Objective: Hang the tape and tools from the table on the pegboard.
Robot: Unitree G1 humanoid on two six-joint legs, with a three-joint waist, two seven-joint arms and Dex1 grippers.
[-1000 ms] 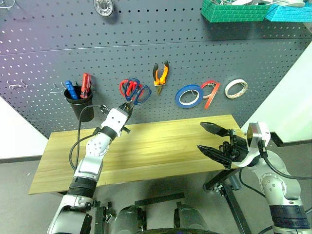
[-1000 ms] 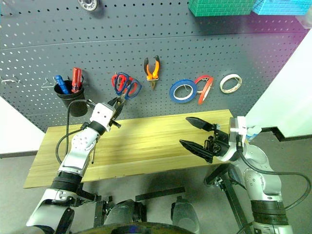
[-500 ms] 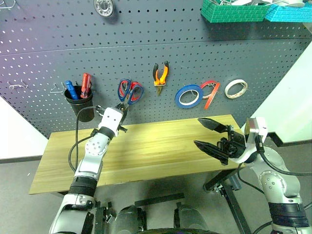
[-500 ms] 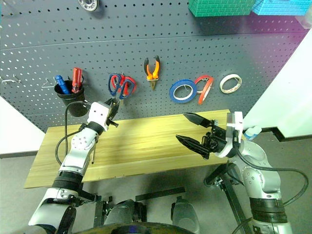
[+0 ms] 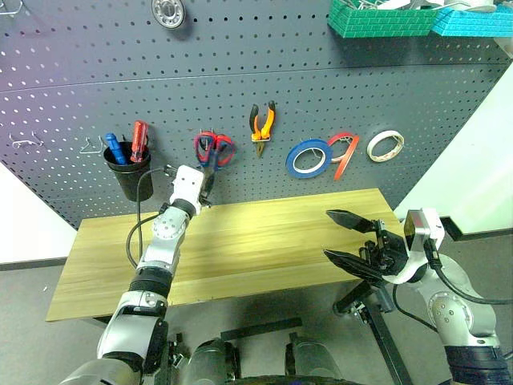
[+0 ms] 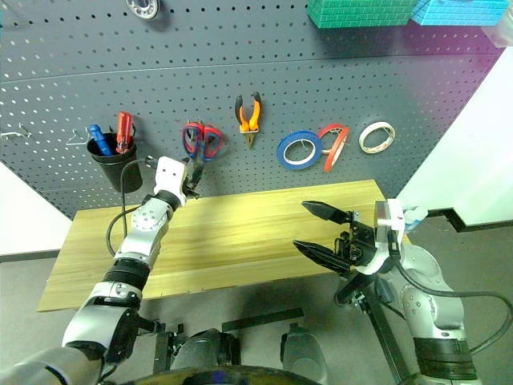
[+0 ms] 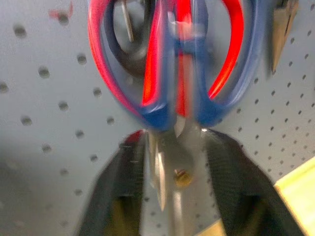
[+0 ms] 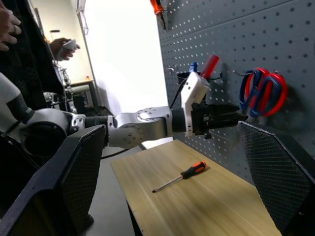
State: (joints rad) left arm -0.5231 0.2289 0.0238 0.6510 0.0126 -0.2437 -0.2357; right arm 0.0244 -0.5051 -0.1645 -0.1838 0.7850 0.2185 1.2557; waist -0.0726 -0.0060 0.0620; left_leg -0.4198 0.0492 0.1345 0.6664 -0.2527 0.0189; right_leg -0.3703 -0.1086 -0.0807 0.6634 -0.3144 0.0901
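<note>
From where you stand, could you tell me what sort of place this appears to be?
Probably a workshop or lab tool station: a dark pegboard hung with pliers and tape rolls, above a wooden table.

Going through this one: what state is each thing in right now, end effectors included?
left end effector: open, fingers either side of the scissor blades
right end effector: open, holding nothing
scissors: hanging on the pegboard, blades shut
pliers: hanging on the pegboard, closed
red tape: hanging on the pegboard
screwdriver: lying flat on the table, not yet hung
</note>
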